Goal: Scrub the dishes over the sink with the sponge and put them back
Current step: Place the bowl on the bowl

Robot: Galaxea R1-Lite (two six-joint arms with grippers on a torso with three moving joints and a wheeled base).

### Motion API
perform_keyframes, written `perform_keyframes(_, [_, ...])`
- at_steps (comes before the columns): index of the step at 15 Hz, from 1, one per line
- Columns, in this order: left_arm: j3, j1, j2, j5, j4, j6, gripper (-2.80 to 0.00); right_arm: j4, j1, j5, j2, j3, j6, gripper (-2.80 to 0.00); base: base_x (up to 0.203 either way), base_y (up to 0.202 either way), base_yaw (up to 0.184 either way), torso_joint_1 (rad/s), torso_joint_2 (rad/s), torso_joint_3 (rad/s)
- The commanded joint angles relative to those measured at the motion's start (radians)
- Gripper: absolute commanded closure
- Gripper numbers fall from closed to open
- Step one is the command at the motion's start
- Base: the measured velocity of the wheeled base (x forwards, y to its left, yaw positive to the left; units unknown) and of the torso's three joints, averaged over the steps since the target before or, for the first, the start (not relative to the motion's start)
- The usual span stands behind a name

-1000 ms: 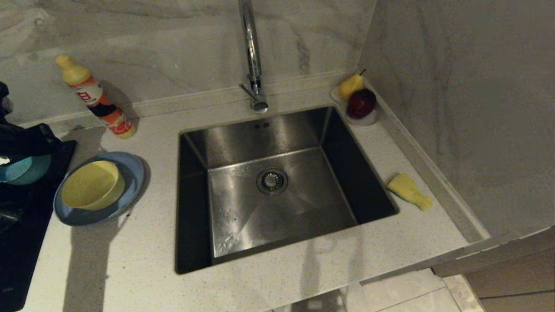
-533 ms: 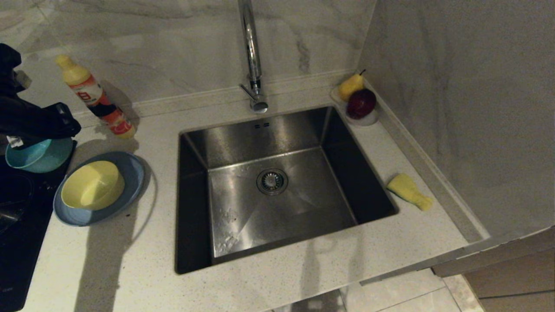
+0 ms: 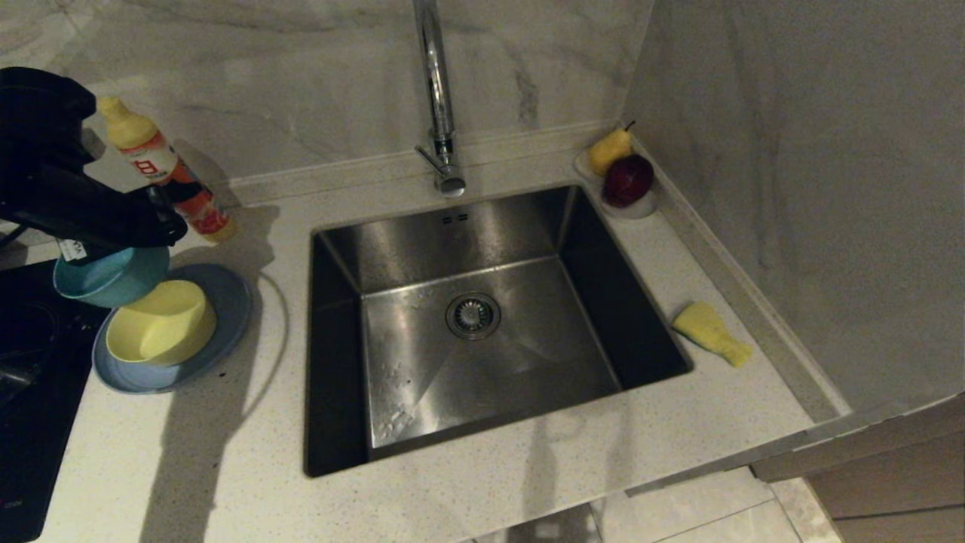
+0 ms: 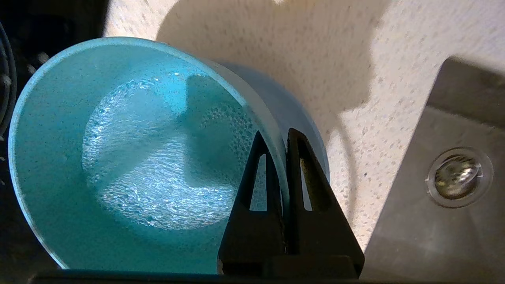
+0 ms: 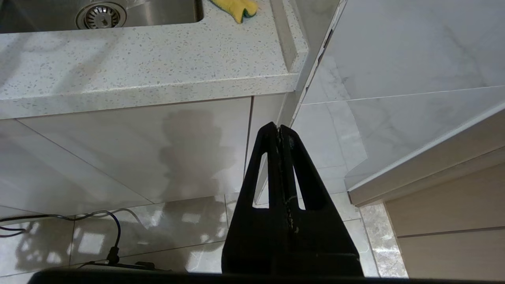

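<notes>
My left gripper (image 3: 160,232) (image 4: 276,136) is shut on the rim of the teal-blue bowl (image 3: 109,275) (image 4: 130,157), one finger inside and one outside. The bowl hangs in the air over the left counter, just above the far edge of the pale yellow bowl (image 3: 162,320). That yellow bowl sits in the light-blue plate (image 3: 230,298). To the right lies the steel sink (image 3: 452,234) with its drain (image 3: 473,314). The yellow sponge (image 3: 710,332) (image 5: 235,6) lies on the counter right of the sink. My right gripper (image 5: 279,128) is shut and empty, parked below the counter's front edge.
A chrome tap (image 3: 437,90) rises behind the sink. A detergent bottle (image 3: 166,173) stands at the back left. A small dish with a pear and an apple (image 3: 622,177) sits in the back right corner. A black cooktop (image 3: 30,422) fills the left edge. A wall closes the right side.
My left gripper has risen with the teal-blue bowl and carried it to the right, from over the cooktop to above the yellow bowl. The right arm has not moved.
</notes>
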Motion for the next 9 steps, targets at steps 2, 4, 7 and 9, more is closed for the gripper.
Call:
perform_keyframes(2, [0.015,-0.022,0.029,0.011,0.0,-0.008,0.0,0.0,0.0,0.0,0.001,0.0,-0.001,0.0,0.0,0.0,0.0,0.0,0.0,0.0])
perform_keyframes(4, [0.023,-0.031,0.043,0.016,-0.026,-0.027,0.0,0.0,0.0,0.0,0.001,0.0,-0.001,0.0,0.0,0.0,0.0,0.0,0.0,0.0])
perform_keyframes(7, [0.028,-0.03,0.054,0.029,-0.055,-0.032,0.0,0.0,0.0,0.0,0.001,0.0,-0.001,0.0,0.0,0.0,0.0,0.0,0.0,0.0])
perform_keyframes(9, [0.041,-0.03,0.061,0.031,-0.057,-0.033,0.0,0.0,0.0,0.0,0.001,0.0,-0.001,0.0,0.0,0.0,0.0,0.0,0.0,0.0])
